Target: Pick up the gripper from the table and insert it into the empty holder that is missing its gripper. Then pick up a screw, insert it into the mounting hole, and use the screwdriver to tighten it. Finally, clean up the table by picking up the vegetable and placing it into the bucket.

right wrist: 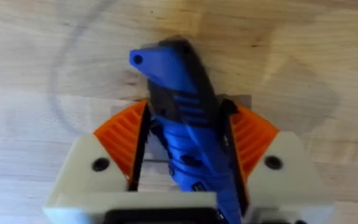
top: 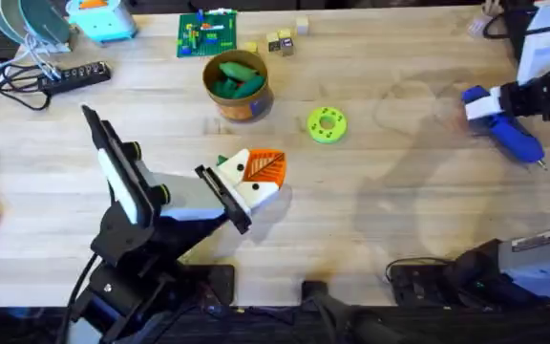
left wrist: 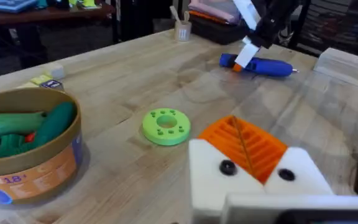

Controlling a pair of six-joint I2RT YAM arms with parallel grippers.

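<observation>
The right claw (right wrist: 185,155) is closing around the screwdriver (right wrist: 188,134), not yet gripping it. In the right wrist view its two orange ribbed pads (right wrist: 124,134) stand on either side of the blue body, which runs lengthwise between the fingers. In the overhead view the screwdriver (top: 509,129) lies low over the counter (top: 399,201), well to the right of the bucket (top: 238,86), with its thin metal tip pointing away from the bucket. Whether the tool touches the counter cannot be told.

The left claw (top: 256,177) sits near the bucket, on its near side. Its fingers are together: the orange ribbed pads (left wrist: 244,146) meet with no gap and nothing held between them, and both white finger blocks carry orange tips.

The bucket stands upright on the counter. Green toy vegetables (top: 235,78) lie inside it, below the rim; the left wrist view shows smooth green pieces and a small red part in the bucket (left wrist: 27,155). Which of these is the slim knobbly vegetable cannot be told.

A flat lime-green disc (top: 327,123) lies on the counter just to the right of the bucket, between the bucket and the screwdriver.
</observation>
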